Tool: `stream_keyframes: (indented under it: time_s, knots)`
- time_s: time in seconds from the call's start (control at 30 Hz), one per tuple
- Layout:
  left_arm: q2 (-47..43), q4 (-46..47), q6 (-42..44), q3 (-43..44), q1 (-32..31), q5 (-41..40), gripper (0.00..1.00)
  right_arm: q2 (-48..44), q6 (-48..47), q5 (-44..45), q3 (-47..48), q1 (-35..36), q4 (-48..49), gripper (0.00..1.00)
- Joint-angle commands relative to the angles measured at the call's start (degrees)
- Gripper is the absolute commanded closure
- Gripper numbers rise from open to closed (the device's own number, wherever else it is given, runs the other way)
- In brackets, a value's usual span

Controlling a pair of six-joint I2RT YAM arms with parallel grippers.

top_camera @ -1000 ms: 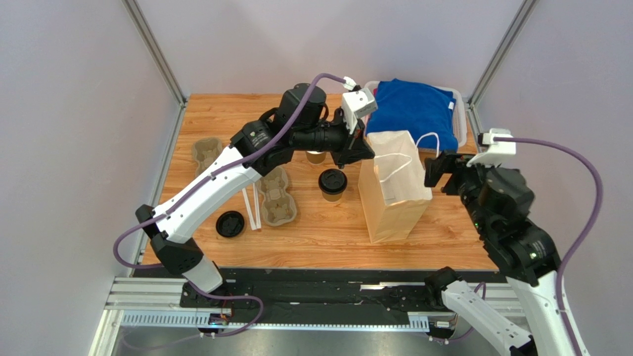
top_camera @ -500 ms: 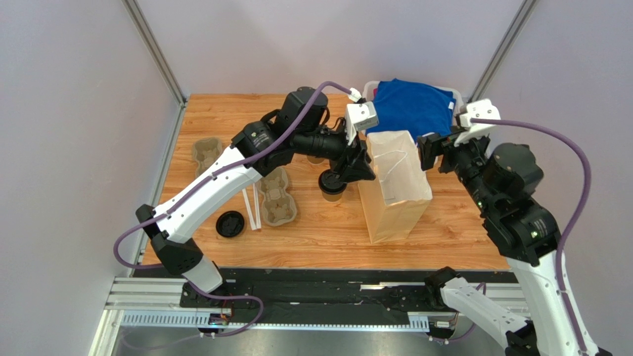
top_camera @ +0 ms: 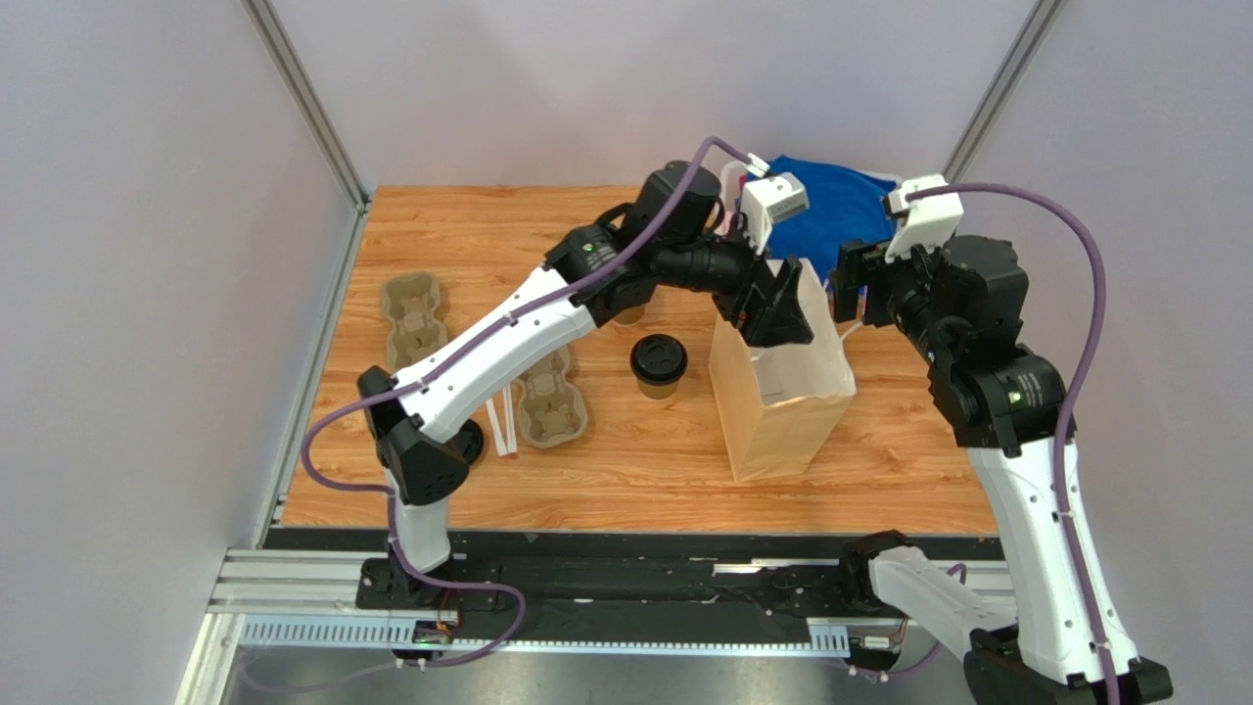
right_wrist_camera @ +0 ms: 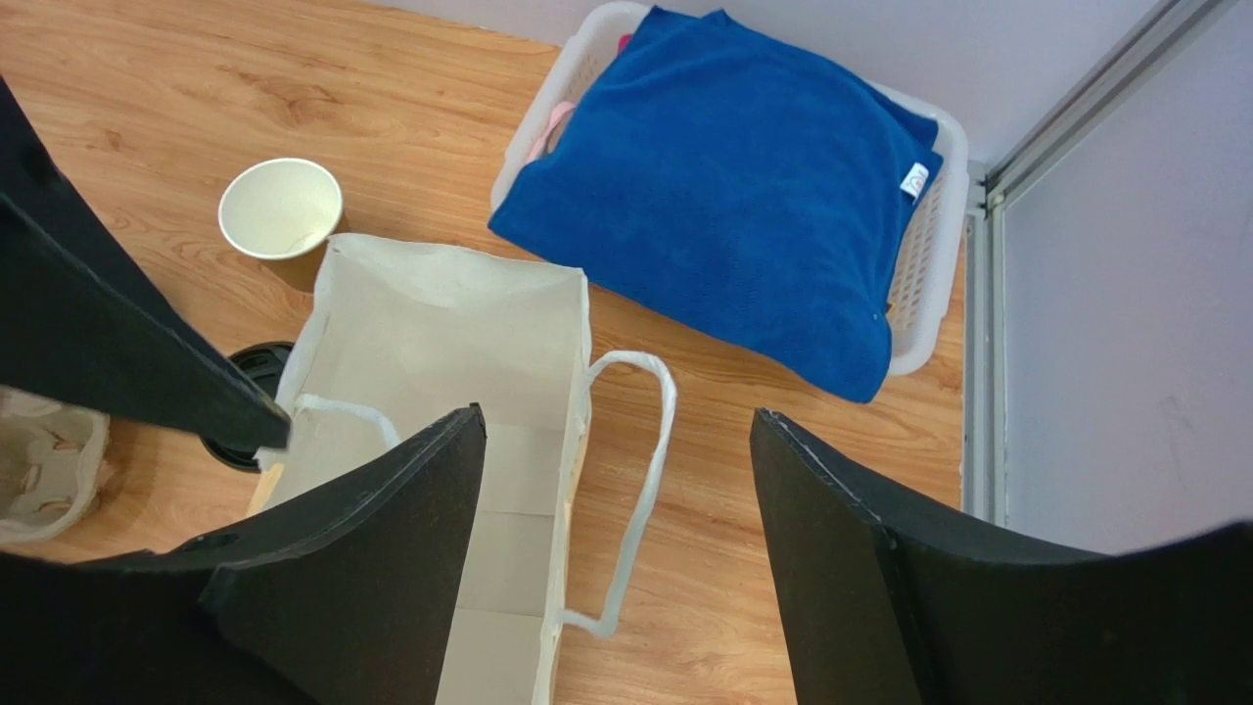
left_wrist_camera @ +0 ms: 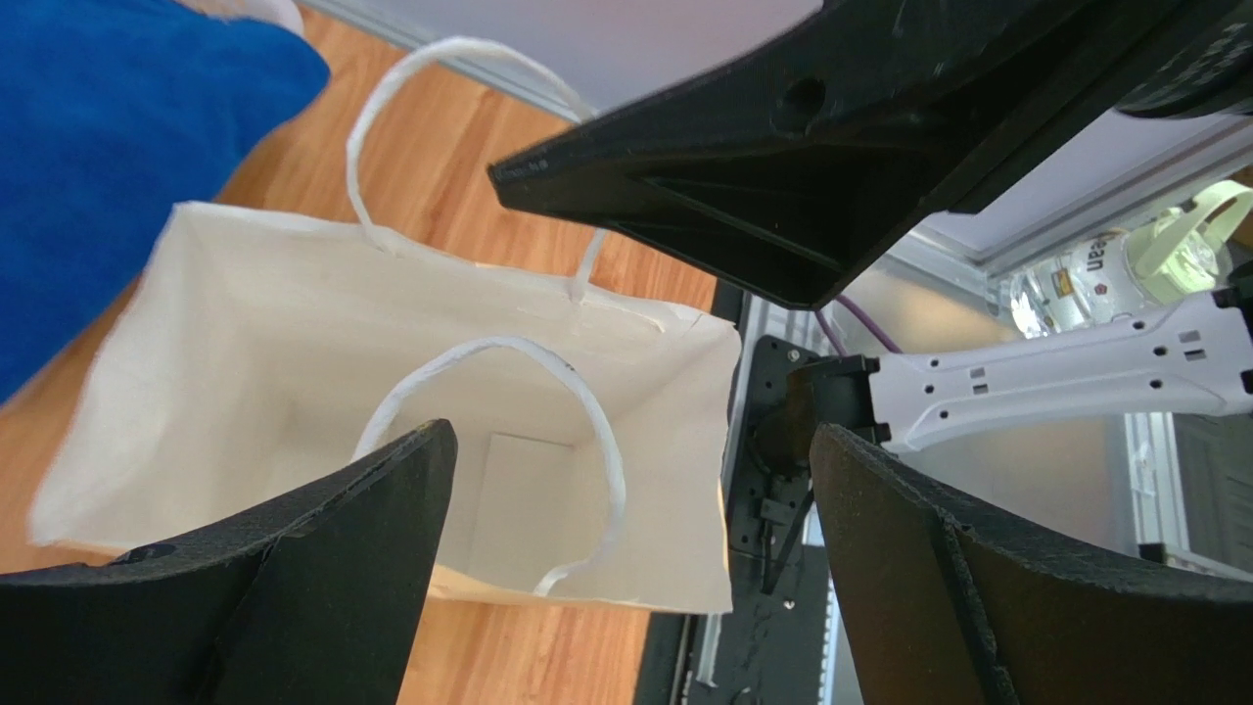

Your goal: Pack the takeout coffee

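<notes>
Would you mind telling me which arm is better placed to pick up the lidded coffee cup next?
Probably the left. The takeout coffee stands left of the paper bag, on that arm's side, and the left gripper hangs open and empty above the bag. The bag blocks the right gripper.

The bench (top_camera: 441, 235) is seen as smooth wood-grain board with a slight sheen. The bag (right_wrist_camera: 441, 338) is made of matt, creased paper. Soft napped cloth is shown by the blue towel (right_wrist_camera: 736, 176), held in a white plastic basket (right_wrist_camera: 930, 294) at the far right corner. The takeout coffee (top_camera: 658, 362) is of brown paper, capped in black plastic.
</notes>
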Motion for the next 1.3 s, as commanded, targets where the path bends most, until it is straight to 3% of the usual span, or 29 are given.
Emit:
stream_keyframes:
  time_s: [0.0,0.1,0.2,0.27,0.3,0.37,0.4,0.43,0.73,1.1,1.17,1.2,1.27]
  knots:
    - [1.7,1.0,-3.2,2.0,-1.1,-0.3,0.01,1.7,1.7,-6.0,0.6,-3.9,-1.1,0.3]
    - [2.2,-0.2,-2.4,2.4,-1.1,-2.5,0.04,2.8,2.3,-9.1,0.8,-7.0,-2.8,0.37]
    - [2.4,-1.2,-1.8,2.3,-1.1,-2.1,0.17,3.0,2.8,-12.0,0.7,-9.5,-4.5,0.56]
    - [1.7,-1.5,-1.8,1.8,-0.9,-1.4,0.27,2.8,2.8,-13.4,0.7,-10.3,-5.9,0.75]
    - [1.3,-1.3,-1.9,0.8,-0.8,-1.2,0.5,2.4,2.8,-13.6,0.7,-10.4,-6.4,0.81]
    - [-0.8,-0.5,-1.6,-0.3,-0.1,-1.2,0.75,1.9,2.8,-13.8,0.8,-10.7,-8.1,0.92]
    - [-1.6,-0.3,-1.2,-0.9,0.1,-1.2,0.96,1.0,2.8,-14.0,0.7,-10.6,-8.6,0.95]
    - [-2.3,-0.2,-0.6,-1.0,0.3,-1.0,1.0,0.5,3.0,-14.0,0.6,-10.7,-9.1,1.0]
    - [-9.3,-2.2,0.2,-5.9,3.5,5.7,1.0,-6.2,8.6,-14.2,1.4,-10.9,-18.7,1.0]
    - [-16.4,5.9,-4.4,-23.9,8.8,16.0,1.0,-16.9,11.3,-18.9,-0.9,-10.8,-33.1,1.0]
    - [-17.9,8.1,-4.2,-27.2,8.8,17.9,1.0,-17.8,10.8,-21.8,-0.5,-10.8,-33.8,0.84]
    - [-18.3,8.6,-4.6,-28.1,8.8,18.9,1.0,-18.6,10.3,-22.7,0.2,-10.9,-33.8,0.61]
    - [-19.1,9.2,-4.4,-29.9,8.8,19.5,1.0,-18.7,9.0,-22.9,1.6,-10.9,-33.2,0.39]
